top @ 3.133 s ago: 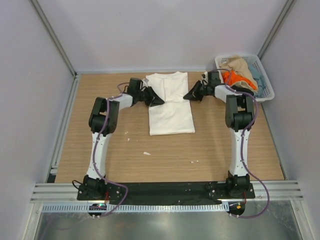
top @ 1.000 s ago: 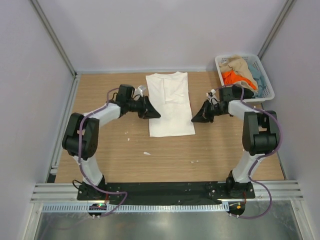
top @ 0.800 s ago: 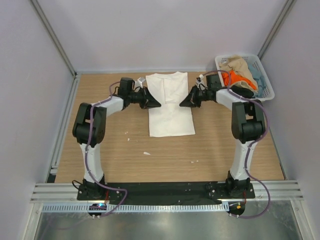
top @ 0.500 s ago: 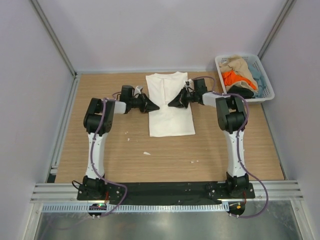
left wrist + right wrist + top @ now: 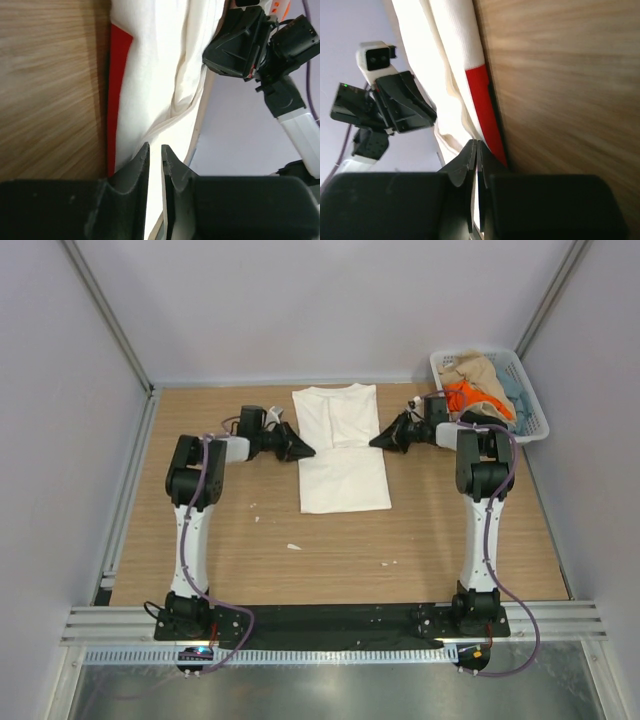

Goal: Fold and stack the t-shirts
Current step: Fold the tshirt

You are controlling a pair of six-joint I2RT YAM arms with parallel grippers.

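Observation:
A white t-shirt (image 5: 343, 460) lies folded into a long strip at the back middle of the table. Its red print shows at the edge in the left wrist view (image 5: 119, 75) and the right wrist view (image 5: 482, 100). My left gripper (image 5: 305, 451) lies low at the shirt's left edge, its jaws (image 5: 155, 148) a narrow gap apart with nothing between them. My right gripper (image 5: 375, 443) lies at the shirt's right edge, its jaws (image 5: 476, 142) pressed together and empty. Tan (image 5: 478, 370), orange (image 5: 465, 397), pale blue (image 5: 508, 385) and black (image 5: 480, 423) shirts are heaped in the basket.
The white lattice basket (image 5: 535, 400) stands at the back right corner, close behind the right arm. Grey walls and metal posts close in the table on three sides. A small white scrap (image 5: 293, 546) lies on the wood in front of the shirt.
My right gripper was over the shirt's middle half a second ago and has drawn back right to its edge. My left gripper has stayed at the left edge. The shirt has kept its shape.

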